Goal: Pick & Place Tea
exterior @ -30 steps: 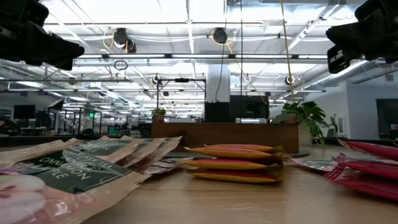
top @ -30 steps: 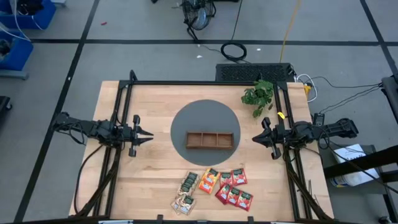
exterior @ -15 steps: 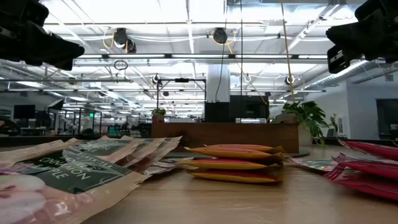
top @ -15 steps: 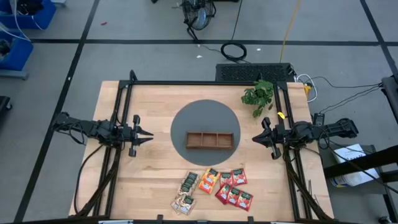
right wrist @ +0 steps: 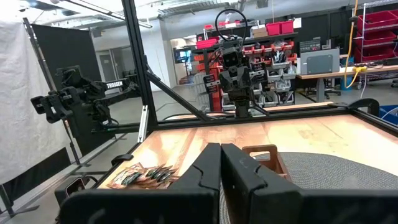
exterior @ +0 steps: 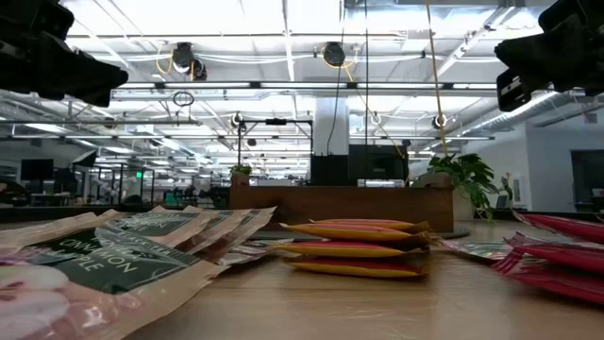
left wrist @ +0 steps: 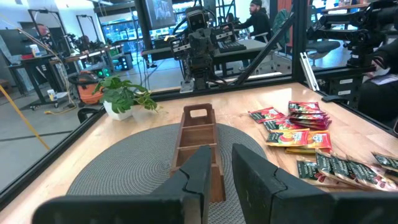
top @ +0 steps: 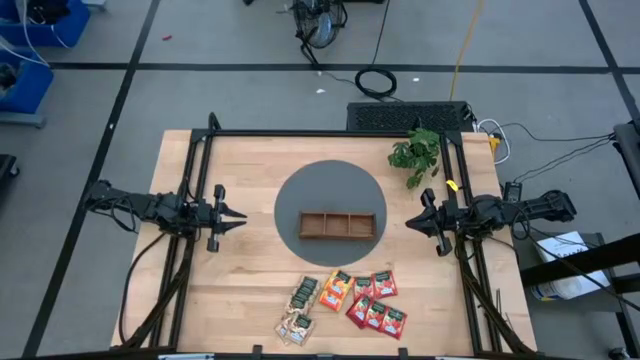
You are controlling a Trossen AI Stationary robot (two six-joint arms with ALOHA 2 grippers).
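The tea packets [top: 345, 300] lie flat in a loose cluster near the table's near edge. The pale ones [top: 300, 310] are on the left, the orange ones [top: 335, 290] in the middle and the red ones [top: 377, 305] on the right. The low view shows them close up, with the orange stack [exterior: 354, 247] in the middle. My left gripper [top: 240, 213] hovers left of the wooden tray [top: 338, 224], its fingers [left wrist: 199, 174] a narrow gap apart. My right gripper [top: 408, 223] hovers right of the tray, shut [right wrist: 221, 149]. Neither touches anything.
The three-compartment tray sits on a round grey mat [top: 300, 190] at the table's middle. A leafy potted plant [top: 415, 152] stands near the far right corner. Black frame rails run along the table's left, right and far sides. Bare wood lies between the mat and the packets.
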